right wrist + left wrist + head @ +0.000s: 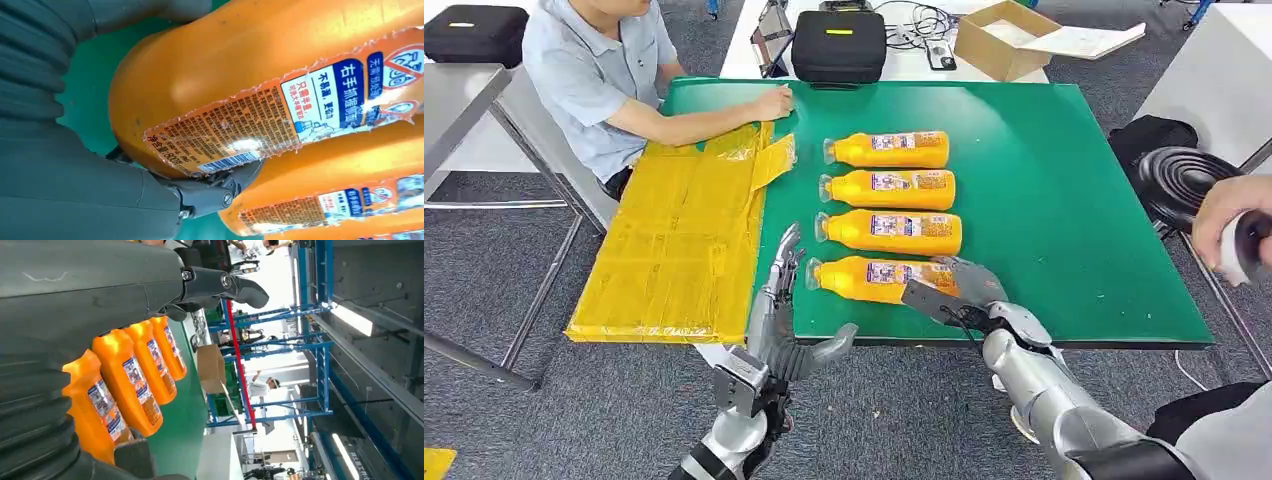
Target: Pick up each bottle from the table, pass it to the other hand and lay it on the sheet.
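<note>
Lying on their sides in a row of 4 on the green table (1064,200), the orange bottles have their caps turned toward the yellow sheet (684,240), which is draped over the table's edge on the robot's left. The nearest bottle (874,278) is met at its base end by the right hand (959,290); in the right wrist view a finger (215,190) is seen wedged between this bottle (240,75) and the next bottle (325,200), and the thumb passes over the far side. A full clamp cannot be confirmed from these angles, though the fingers appear wrapped round the body. The left hand (782,320) is held upright just beside the cap end, fingers spread and holding nothing.

The bottles are judged to be full, so moderately heavy, with rigid but smooth plastic walls and a glossy, partly torn label that may slide under the fingers. The wide body near the base is the surest place to be gripped by the right hand, which leaves the neck end free to be taken by the left hand at the handover. A person's hand (774,102) rests near the sheet's far corner.
</note>
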